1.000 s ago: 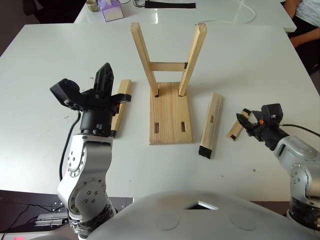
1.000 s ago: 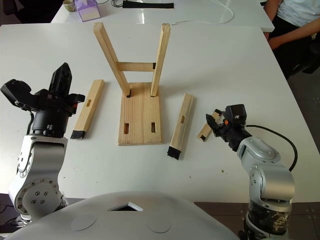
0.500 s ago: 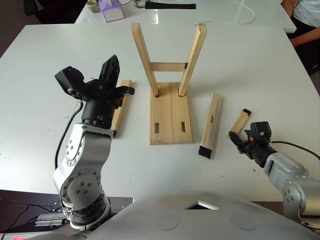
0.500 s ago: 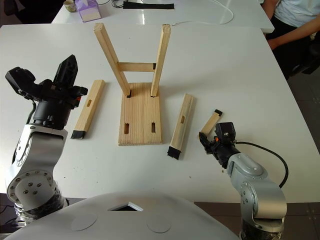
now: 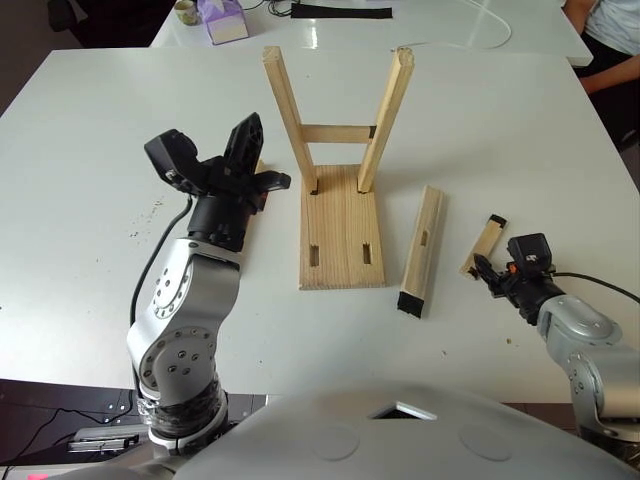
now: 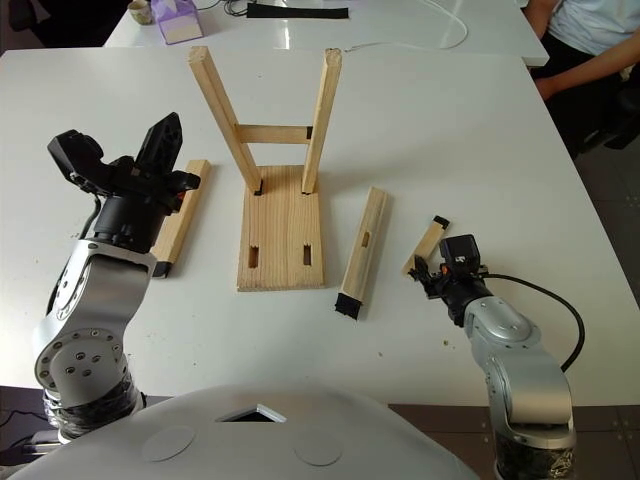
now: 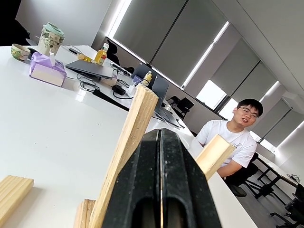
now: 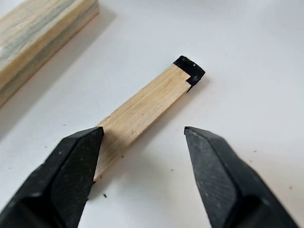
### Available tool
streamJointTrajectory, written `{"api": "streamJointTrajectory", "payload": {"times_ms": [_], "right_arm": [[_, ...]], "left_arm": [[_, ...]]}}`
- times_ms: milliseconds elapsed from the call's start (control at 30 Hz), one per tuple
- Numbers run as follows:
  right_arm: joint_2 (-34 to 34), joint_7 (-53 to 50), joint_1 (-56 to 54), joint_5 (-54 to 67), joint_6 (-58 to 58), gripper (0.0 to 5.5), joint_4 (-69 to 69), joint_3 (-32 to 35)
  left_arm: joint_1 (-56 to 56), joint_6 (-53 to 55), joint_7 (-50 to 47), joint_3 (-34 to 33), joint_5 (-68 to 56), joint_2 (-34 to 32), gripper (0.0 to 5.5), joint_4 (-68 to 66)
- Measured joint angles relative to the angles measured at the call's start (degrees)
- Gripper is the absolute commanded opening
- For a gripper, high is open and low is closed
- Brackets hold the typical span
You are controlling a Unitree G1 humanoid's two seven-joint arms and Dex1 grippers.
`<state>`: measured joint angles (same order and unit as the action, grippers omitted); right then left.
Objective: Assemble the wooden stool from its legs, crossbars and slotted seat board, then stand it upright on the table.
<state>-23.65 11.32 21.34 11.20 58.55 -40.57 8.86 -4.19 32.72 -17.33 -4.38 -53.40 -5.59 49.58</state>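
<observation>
The slotted seat board (image 5: 342, 235) lies flat mid-table. Two legs (image 5: 285, 110) (image 5: 386, 112) stand in its far slots, joined by a crossbar (image 5: 335, 132). One loose leg (image 5: 422, 248) lies right of the board. Another loose leg (image 6: 183, 215) lies left of it, partly under my left arm. My left gripper (image 5: 250, 132) is shut and empty, raised above that leg and pointing at the standing frame (image 7: 128, 142). A short crossbar (image 8: 142, 107) lies at the right. My right gripper (image 8: 142, 135) is open on the table, its fingers (image 8: 71, 175) either side of the crossbar's near end.
A second table behind holds a tissue box (image 5: 222, 18), a cup (image 5: 183, 10), a black strip (image 5: 340, 10) and a white cable (image 5: 485, 30). Bare tabletop (image 5: 520, 130) lies to the right of the frame and along the front edge.
My left arm has swung right, towards the standing frame, and now covers more of the left loose leg. My right gripper drew back off the short crossbar, then edged forward again.
</observation>
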Motion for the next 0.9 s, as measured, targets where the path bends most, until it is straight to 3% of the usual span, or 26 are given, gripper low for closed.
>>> {"api": "streamJointTrajectory", "payload": {"times_ms": [300,667,900], "right_arm": [[10.58,-1.61,-4.25,5.73,5.52,3.15,0.44,5.41],[6.52,-3.65,-1.98,0.99,2.97,3.15,0.75,-3.05],[0.84,0.16,0.98,0.51,-0.44,3.15,2.17,0.42]], "left_arm": [[0.31,-1.13,1.61,1.41,1.33,0.47,0.0,-1.48],[0.46,-1.47,3.42,1.58,1.33,-0.48,0.0,-2.61],[-1.84,-2.43,3.58,2.57,3.01,0.29,0.0,-2.49]]}}
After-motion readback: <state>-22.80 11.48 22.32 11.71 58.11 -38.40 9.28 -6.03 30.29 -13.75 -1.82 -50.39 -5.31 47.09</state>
